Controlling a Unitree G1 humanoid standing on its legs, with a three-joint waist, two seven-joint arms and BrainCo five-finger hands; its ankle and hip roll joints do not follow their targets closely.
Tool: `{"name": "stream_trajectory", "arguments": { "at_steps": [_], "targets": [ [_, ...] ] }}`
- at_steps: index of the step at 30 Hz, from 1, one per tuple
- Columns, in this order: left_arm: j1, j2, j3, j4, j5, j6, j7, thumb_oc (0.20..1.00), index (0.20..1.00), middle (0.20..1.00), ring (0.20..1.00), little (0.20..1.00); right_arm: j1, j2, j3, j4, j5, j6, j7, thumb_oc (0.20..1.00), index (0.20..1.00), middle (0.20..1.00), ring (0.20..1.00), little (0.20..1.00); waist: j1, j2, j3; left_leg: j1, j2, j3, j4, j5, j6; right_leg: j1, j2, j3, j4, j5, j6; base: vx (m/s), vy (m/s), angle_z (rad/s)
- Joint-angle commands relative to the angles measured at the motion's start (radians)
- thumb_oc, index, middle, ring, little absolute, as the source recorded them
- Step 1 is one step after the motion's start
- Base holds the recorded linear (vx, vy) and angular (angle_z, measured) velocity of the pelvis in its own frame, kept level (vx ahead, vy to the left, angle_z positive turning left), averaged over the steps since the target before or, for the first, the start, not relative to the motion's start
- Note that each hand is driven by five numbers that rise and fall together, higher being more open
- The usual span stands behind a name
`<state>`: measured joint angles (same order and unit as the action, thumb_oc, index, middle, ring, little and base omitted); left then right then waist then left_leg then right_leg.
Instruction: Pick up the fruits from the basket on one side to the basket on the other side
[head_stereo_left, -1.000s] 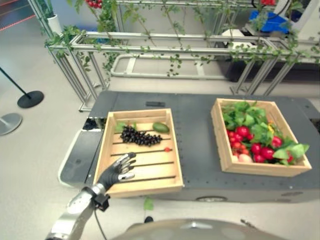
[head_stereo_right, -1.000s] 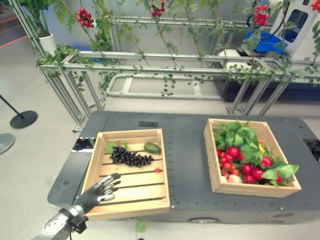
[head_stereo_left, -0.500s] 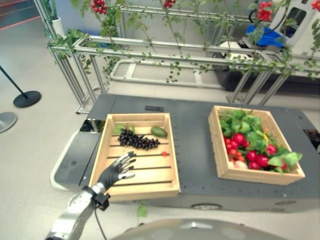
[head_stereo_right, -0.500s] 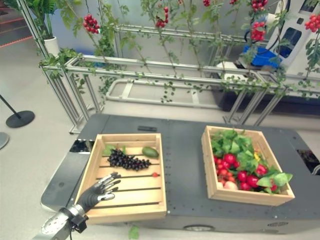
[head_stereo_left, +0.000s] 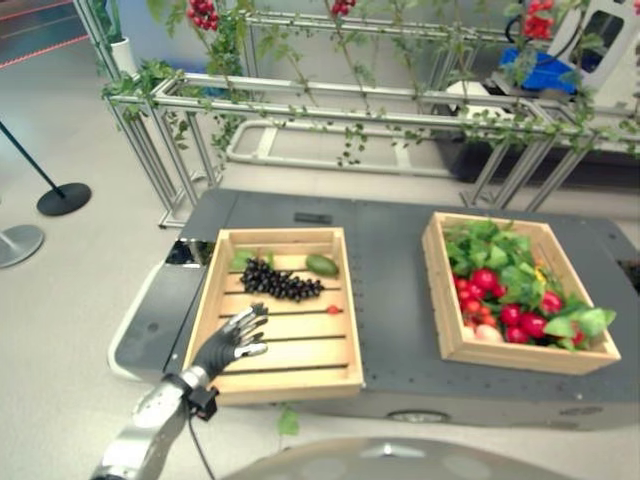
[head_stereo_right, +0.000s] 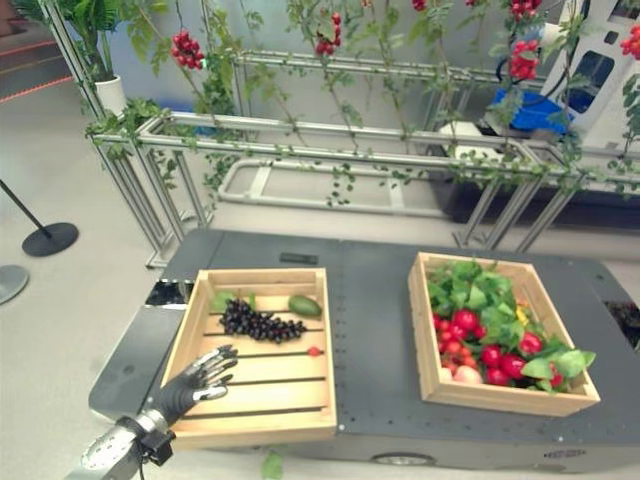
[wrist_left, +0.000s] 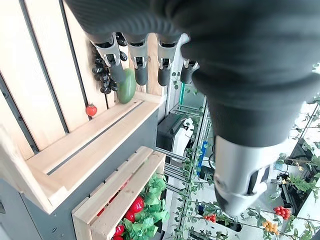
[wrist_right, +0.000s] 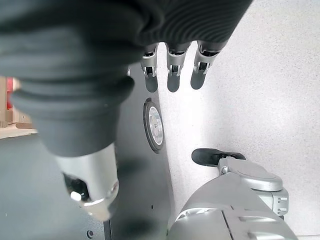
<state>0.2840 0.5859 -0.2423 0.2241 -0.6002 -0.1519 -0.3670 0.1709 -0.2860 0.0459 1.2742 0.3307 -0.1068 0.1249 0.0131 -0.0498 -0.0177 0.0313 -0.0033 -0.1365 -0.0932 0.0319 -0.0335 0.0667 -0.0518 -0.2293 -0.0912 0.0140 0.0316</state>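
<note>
On the dark grey desk (head_stereo_left: 390, 270) stand two wooden crates. The left crate (head_stereo_left: 275, 375) sits left of centre in the left eye view, and the right crate (head_stereo_left: 520, 355) sits at the right side, well apart from it.

In the left crate, a bunch of dark grapes (head_stereo_left: 278, 282) lies in the far part, with a green avocado-like fruit (head_stereo_left: 321, 265) just beside it on the right and a green leaf (head_stereo_left: 241, 261) at its left end. A small red cherry-like fruit (head_stereo_left: 332, 309) lies alone on the slats, nearer the middle. The right crate is full of red fruits (head_stereo_left: 500, 300) mixed with green leaves (head_stereo_left: 490, 245).

The left hand (head_stereo_left: 228, 342) hovers over the near left part of the left crate, in the lower left of the frame. Its fingers are straight and spread, and it holds nothing. The grapes lie beyond its fingertips, toward the far wall of the crate, and the hand does not touch them. In the left wrist view, the fingers (wrist_left: 139, 60) point toward the grapes and the green fruit.

In the right wrist view, the right hand (wrist_right: 172, 62) hangs beside the edge of the desk, above the light floor (wrist_right: 260, 100), with fingers straight and empty.
</note>
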Motion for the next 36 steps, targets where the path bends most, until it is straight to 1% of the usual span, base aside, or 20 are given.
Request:
{"name": "stream_trajectory", "arguments": {
  "at_steps": [1, 5, 11, 14, 17, 20, 23, 25, 26, 27, 30, 33, 35, 36],
  "targets": [
    [-0.017, -0.041, 0.101, 0.000, 0.034, -0.058, 0.024, 1.000, 1.000, 1.000, 1.000, 1.000, -0.032, -0.006, 0.003, -0.008, 0.025, -0.026, 0.003, 1.000, 1.000, 1.000, 1.000, 1.000, -0.005, -0.007, 0.008, 0.023, -0.025, 0.074, 0.006, -0.076, 0.010, -0.001, -0.017, 0.012, 0.049, -0.051, 0.064, 0.02, 0.010, -0.05],
    [-0.018, -0.091, 0.170, 0.106, 0.055, -0.074, 0.076, 1.000, 1.000, 1.000, 1.000, 1.000, -0.032, 0.001, -0.003, -0.017, 0.024, -0.029, 0.002, 1.000, 1.000, 1.000, 1.000, 1.000, -0.003, -0.009, 0.005, 0.028, -0.027, 0.084, 0.006, -0.079, 0.012, 0.004, -0.017, 0.019, 0.045, -0.050, 0.065, 0.02, 0.008, -0.10],
    [-0.029, -0.163, 0.322, 0.284, 0.067, -0.107, 0.177, 1.000, 1.000, 1.000, 1.000, 1.000, -0.016, 0.018, -0.015, -0.049, 0.019, -0.032, 0.000, 1.000, 1.000, 1.000, 1.000, 1.000, 0.000, -0.020, 0.005, 0.032, -0.024, 0.095, 0.006, -0.082, 0.013, 0.005, -0.016, 0.028, 0.043, -0.052, 0.063, 0.00, 0.001, -0.03],
    [-0.041, -0.190, 0.391, 0.350, 0.038, -0.118, 0.218, 1.000, 1.000, 1.000, 1.000, 1.000, -0.008, 0.022, -0.017, -0.065, 0.011, -0.033, -0.002, 1.000, 1.000, 1.000, 1.000, 1.000, 0.001, -0.024, 0.006, 0.032, -0.021, 0.098, 0.006, -0.082, 0.011, 0.006, -0.015, 0.029, 0.042, -0.053, 0.062, 0.00, 0.000, 0.00],
    [-0.069, -0.200, 0.463, 0.426, -0.008, -0.134, 0.264, 1.000, 1.000, 1.000, 1.000, 1.000, -0.005, 0.021, -0.015, -0.090, 0.007, -0.031, -0.005, 1.000, 1.000, 1.000, 1.000, 1.000, 0.001, -0.027, 0.006, 0.033, -0.019, 0.101, 0.006, -0.082, 0.010, 0.006, -0.013, 0.029, 0.041, -0.053, 0.061, 0.00, 0.000, 0.00],
    [-0.091, -0.190, 0.519, 0.505, -0.039, -0.150, 0.296, 1.000, 1.000, 1.000, 1.000, 1.000, -0.004, 0.016, -0.012, -0.116, 0.005, -0.030, -0.007, 1.000, 1.000, 1.000, 1.000, 1.000, 0.001, -0.030, 0.006, 0.033, -0.018, 0.104, 0.006, -0.082, 0.007, 0.005, -0.011, 0.031, 0.040, -0.053, 0.061, 0.00, 0.000, 0.00],
    [-0.123, -0.152, 0.583, 0.635, -0.051, -0.165, 0.335, 1.000, 1.000, 1.000, 1.000, 1.000, 0.000, 0.012, -0.004, -0.155, 0.006, -0.030, -0.009, 1.000, 1.000, 1.000, 1.000, 1.000, 0.001, -0.033, 0.005, 0.035, -0.016, 0.108, 0.006, -0.082, 0.004, 0.007, -0.009, 0.034, 0.038, -0.055, 0.060, 0.00, -0.004, -0.01],
    [-0.148, -0.113, 0.625, 0.769, -0.058, -0.169, 0.354, 1.000, 1.000, 1.000, 1.000, 1.000, 0.001, 0.008, 0.004, -0.176, 0.009, -0.030, -0.009, 1.000, 1.000, 1.000, 1.000, 1.000, 0.000, -0.034, 0.006, 0.036, -0.014, 0.109, 0.006, -0.082, 0.001, 0.007, -0.007, 0.035, 0.037, -0.055, 0.059, 0.00, -0.008, -0.07],
    [-0.159, -0.084, 0.664, 0.842, -0.072, -0.170, 0.367, 1.000, 1.000, 1.000, 1.000, 1.000, 0.008, 0.007, 0.012, -0.206, 0.012, -0.029, -0.007, 1.000, 1.000, 1.000, 1.000, 1.000, -0.001, -0.035, 0.004, 0.038, -0.013, 0.111, 0.006, -0.084, -0.001, 0.009, -0.006, 0.037, 0.035, -0.056, 0.058, 0.01, -0.003, -0.09],
    [-0.159, -0.083, 0.664, 0.844, -0.073, -0.171, 0.366, 1.000, 1.000, 1.000, 1.000, 1.000, 0.008, 0.008, 0.013, -0.206, 0.012, -0.028, -0.008, 1.000, 1.000, 1.000, 1.000, 1.000, -0.001, -0.035, 0.005, 0.038, -0.013, 0.111, 0.006, -0.084, -0.001, 0.009, -0.006, 0.037, 0.035, -0.056, 0.058, 0.01, -0.004, -0.07],
    [-0.153, -0.049, 0.710, 0.930, -0.082, -0.167, 0.378, 1.000, 1.000, 1.000, 1.000, 1.000, 0.022, 0.011, 0.022, -0.247, 0.016, -0.028, -0.008, 1.000, 1.000, 1.000, 1.000, 1.000, -0.002, -0.036, 0.004, 0.039, -0.011, 0.115, 0.006, -0.085, -0.004, 0.010, -0.005, 0.037, 0.033, -0.055, 0.059, 0.00, -0.006, -0.06],
    [-0.140, -0.021, 0.730, 1.020, -0.041, -0.143, 0.392, 1.000, 1.000, 1.000, 1.000, 1.000, 0.037, 0.006, 0.034, -0.294, 0.016, -0.025, -0.006, 1.000, 1.000, 1.000, 1.000, 1.000, -0.002, -0.038, 0.007, 0.038, -0.009, 0.119, 0.006, -0.083, -0.005, 0.010, -0.003, 0.037, 0.032, -0.054, 0.059, 0.00, 0.000, 0.00],
    [-0.135, -0.023, 0.728, 1.032, -0.021, -0.134, 0.394, 1.000, 1.000, 1.000, 1.000, 1.000, 0.042, 0.005, 0.036, -0.314, 0.015, -0.025, -0.006, 1.000, 1.000, 1.000, 1.000, 1.000, -0.002, -0.039, 0.008, 0.037, -0.009, 0.121, 0.006, -0.082, -0.006, 0.010, -0.003, 0.037, 0.031, -0.053, 0.058, -0.02, -0.007, -0.05],
    [-0.118, -0.031, 0.676, 1.143, 0.126, -0.066, 0.399, 1.000, 1.000, 1.000, 1.000, 1.000, 0.043, -0.005, 0.047, -0.357, 0.007, -0.020, -0.004, 1.000, 1.000, 1.000, 1.000, 1.000, -0.006, -0.040, 0.011, 0.034, -0.008, 0.125, 0.006, -0.079, -0.005, 0.005, -0.002, 0.039, 0.032, -0.050, 0.058, 0.00, 0.000, 0.00]
  ]
}}
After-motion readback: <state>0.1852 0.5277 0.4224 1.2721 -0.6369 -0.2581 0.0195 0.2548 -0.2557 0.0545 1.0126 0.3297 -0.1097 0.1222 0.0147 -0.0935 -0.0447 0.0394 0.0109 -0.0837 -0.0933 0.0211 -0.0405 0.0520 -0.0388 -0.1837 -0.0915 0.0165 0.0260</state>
